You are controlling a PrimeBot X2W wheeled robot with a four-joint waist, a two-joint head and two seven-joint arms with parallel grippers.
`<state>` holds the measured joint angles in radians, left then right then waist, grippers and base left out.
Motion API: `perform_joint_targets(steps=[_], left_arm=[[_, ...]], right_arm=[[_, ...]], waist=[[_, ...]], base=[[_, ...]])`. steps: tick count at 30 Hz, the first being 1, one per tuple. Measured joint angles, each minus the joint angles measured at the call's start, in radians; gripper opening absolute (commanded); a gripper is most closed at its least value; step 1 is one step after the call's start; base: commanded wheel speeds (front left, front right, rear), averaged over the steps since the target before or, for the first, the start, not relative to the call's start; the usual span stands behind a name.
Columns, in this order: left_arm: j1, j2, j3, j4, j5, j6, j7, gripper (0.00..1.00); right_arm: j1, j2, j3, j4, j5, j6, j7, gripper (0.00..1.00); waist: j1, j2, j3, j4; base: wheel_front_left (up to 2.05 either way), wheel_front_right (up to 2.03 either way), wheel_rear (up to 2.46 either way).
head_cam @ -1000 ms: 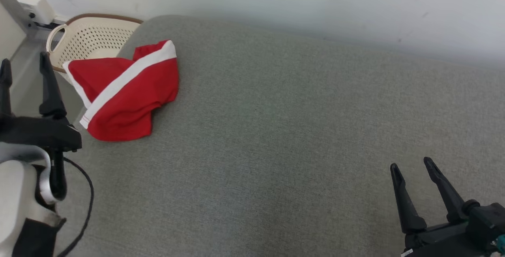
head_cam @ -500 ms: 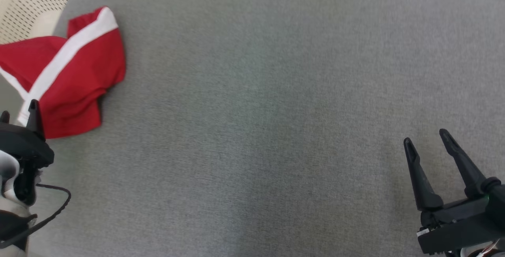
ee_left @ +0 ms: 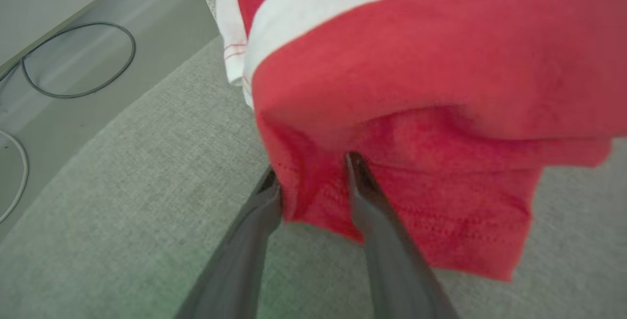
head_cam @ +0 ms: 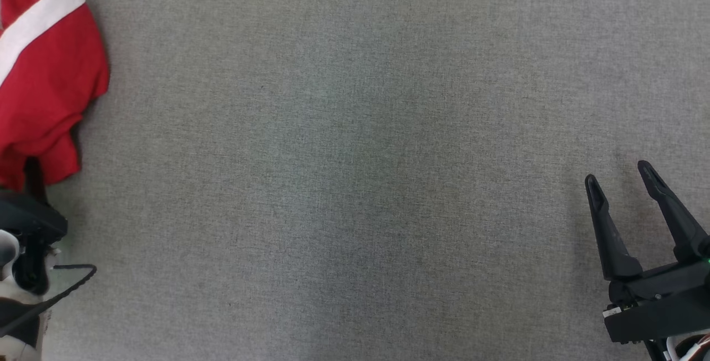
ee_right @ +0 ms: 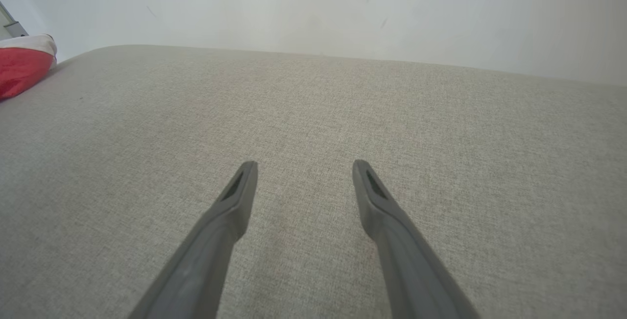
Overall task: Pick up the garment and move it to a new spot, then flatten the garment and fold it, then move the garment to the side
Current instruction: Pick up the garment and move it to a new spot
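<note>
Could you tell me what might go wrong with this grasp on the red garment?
The left gripper straddles only a small fold near the hem of the red garment; so thin a pinch could slip when lifted.
The garment lies at the rounded edge of the grey padded surface; if dropped, it may slide to the floor by the cable.
In the head view it is partly cut off, so the grasp is poorly watched.

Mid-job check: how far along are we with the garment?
Nothing looks done: the red and white garment lies crumpled near the left edge of the grey fabric surface. In hand: the fingers of the left gripper straddle its hem, not yet clamped. The right gripper hovers open. Left: lift, move, flatten, fold, set aside.
</note>
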<state>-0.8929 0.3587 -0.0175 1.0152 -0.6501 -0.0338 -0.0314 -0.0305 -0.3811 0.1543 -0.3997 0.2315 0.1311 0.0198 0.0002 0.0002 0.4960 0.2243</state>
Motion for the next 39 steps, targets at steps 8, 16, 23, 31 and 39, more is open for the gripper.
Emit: perform_joint_targets(steps=[8, 16, 23, 31, 39], left_arm=[[-0.032, 0.009, -0.027, 0.004, 0.037, 0.006, -0.133, 0.00], [-0.052, 0.030, -0.077, -0.170, 0.139, 0.075, -0.215, 0.00], [0.025, -0.004, -0.164, -0.422, 0.216, 0.120, -0.204, 0.00], [0.243, -0.074, -0.341, -0.857, 0.299, 0.185, -0.048, 0.00], [0.337, -0.130, -0.491, -1.042, 0.343, 0.194, 0.041, 0.00]], right_arm=[[0.001, 0.012, -0.007, 0.011, 0.004, 0.000, 0.006, 1.00], [0.016, 0.046, -0.003, 0.036, 0.007, 0.000, 0.000, 1.00], [0.021, 0.086, -0.011, 0.065, 0.006, 0.000, -0.016, 1.00], [0.020, 0.141, -0.040, 0.097, -0.005, 0.000, -0.047, 1.00], [-0.002, 0.175, -0.058, 0.138, -0.010, 0.000, -0.084, 1.00]], waist=[[-0.0002, -0.0001, -0.031, 0.010], [-0.0003, -0.0002, -0.102, 0.031], [-0.0004, -0.0003, -0.169, 0.034], [-0.0004, -0.0003, -0.232, -0.014], [-0.0004, -0.0003, -0.238, -0.104]], base=[[0.00, 0.00, 0.00], [0.00, 0.00, 0.00], [0.00, 0.00, 0.00], [0.00, 0.00, 0.00], [0.00, 0.00, 0.00]])
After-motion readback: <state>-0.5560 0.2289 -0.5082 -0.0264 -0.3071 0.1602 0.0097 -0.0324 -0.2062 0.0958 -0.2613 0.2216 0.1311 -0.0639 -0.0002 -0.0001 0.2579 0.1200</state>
